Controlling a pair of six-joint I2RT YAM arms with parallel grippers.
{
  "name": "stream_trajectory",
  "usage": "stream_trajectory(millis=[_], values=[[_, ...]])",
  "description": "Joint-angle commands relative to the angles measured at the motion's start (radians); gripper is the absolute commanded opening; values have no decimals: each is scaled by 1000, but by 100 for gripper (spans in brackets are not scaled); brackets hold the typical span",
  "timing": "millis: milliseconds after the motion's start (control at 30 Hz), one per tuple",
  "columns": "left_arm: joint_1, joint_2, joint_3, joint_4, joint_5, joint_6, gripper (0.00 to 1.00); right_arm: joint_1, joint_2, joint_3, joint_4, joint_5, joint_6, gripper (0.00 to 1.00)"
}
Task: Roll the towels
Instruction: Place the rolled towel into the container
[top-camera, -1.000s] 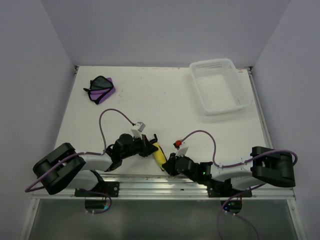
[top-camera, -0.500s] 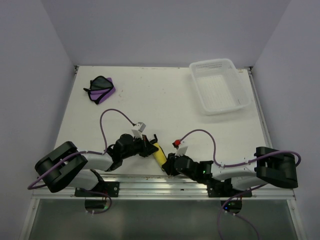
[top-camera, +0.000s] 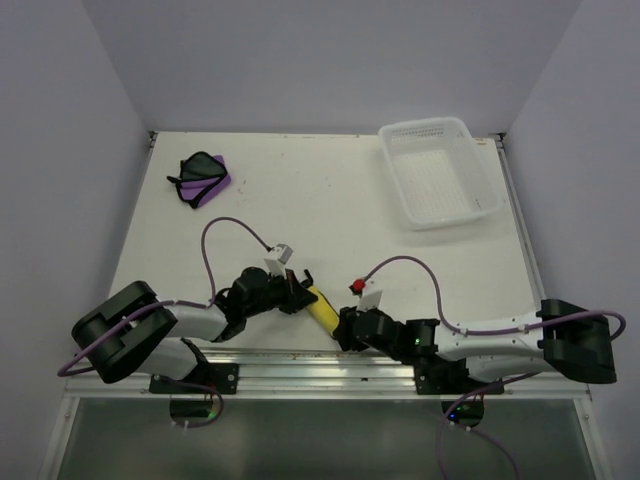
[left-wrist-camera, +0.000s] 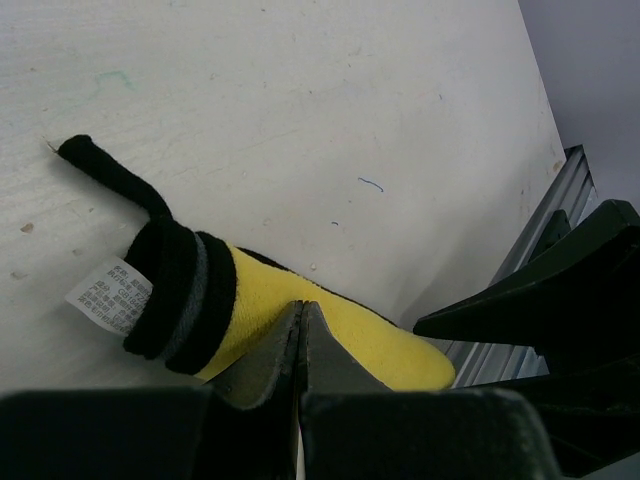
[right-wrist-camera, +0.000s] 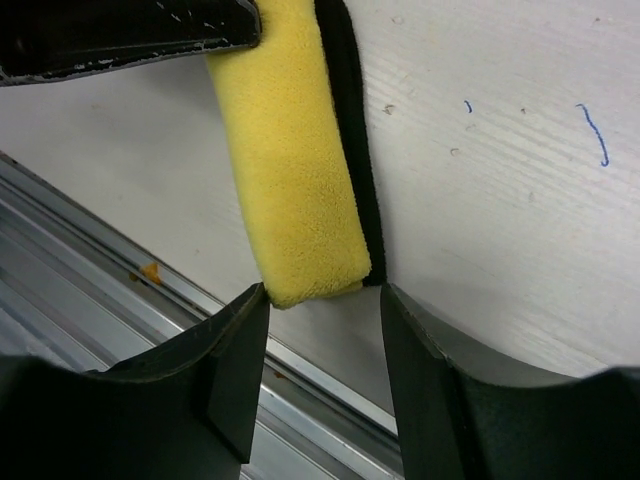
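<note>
Yellow towel (top-camera: 320, 307) is lying rolled. Left pincer (left-wrist-camera: 300, 312), closed, is touching its side; right pincer (right-wrist-camera: 322, 292) is gaping at its end. Purple towel (top-camera: 205, 178), well apart from it, is waiting unrolled.

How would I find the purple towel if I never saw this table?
Look at the white table, then near its far left corner, across from the white perforated plastic basket. The small crumpled purple towel with black edging lies there alone. The only other cloth, a bright yellow towel, sits rolled at the table's near edge.
</note>
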Motion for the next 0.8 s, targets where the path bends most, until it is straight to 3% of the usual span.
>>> stream_trajectory(millis=[0, 100, 200, 233, 500, 767], values=[[-4, 11, 29, 23, -19, 12, 0, -2, -38, 60, -114, 52, -66, 53], [-4, 12, 34, 20, -18, 14, 0, -3, -35, 92, -140, 52, -110, 65], [-4, 12, 38, 15, -18, 15, 0, -2, -24, 126, -157, 49, -150, 69], [-4, 12, 38, 14, -18, 17, 0, -2, -21, 135, -157, 47, -173, 81], [-4, 17, 43, 9, -21, 20, 0, -3, 98, 259, -166, 41, -277, 83], [-4, 24, 34, 17, -19, 15, 0, -69, 298, 388, -147, -8, -351, 78]])
